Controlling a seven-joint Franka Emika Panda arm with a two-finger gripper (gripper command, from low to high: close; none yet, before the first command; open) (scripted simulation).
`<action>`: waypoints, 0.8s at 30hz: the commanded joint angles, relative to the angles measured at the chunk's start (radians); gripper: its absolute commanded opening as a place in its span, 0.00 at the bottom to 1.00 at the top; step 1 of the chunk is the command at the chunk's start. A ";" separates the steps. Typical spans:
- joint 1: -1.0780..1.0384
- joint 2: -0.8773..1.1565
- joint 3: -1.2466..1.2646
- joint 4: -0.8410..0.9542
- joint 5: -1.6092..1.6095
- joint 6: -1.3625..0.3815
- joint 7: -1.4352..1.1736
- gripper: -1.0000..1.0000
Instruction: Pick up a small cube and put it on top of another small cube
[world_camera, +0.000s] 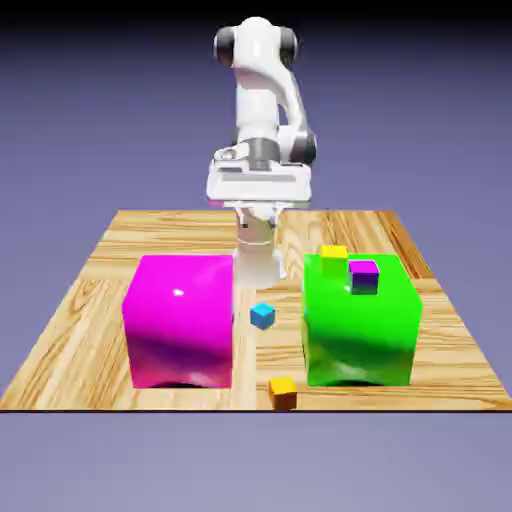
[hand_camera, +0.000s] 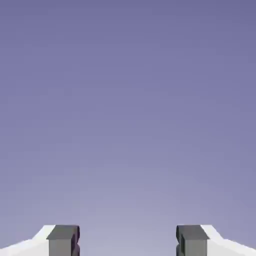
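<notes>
1. Hanging open, the claw (hand_camera: 128, 240) grips nothing.
2. Below and well out in front of it, the orange cube (world_camera: 283, 392) lies on the counter (world_camera: 75, 335).
3. Below it too, the yellow cube (world_camera: 334, 260) sits atop the green block (world_camera: 360, 335).

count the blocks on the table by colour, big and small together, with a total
magenta: 1
green: 1
cyan: 1
orange: 1
yellow: 1
purple: 1
total: 6
</notes>
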 joint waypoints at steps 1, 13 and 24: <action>0.036 0.000 -0.035 0.009 -0.011 -0.008 -0.017 0.50; 0.471 0.003 -0.459 0.113 -0.149 -0.107 -0.221 0.50; 0.870 0.006 -0.848 0.209 -0.275 -0.198 -0.409 0.50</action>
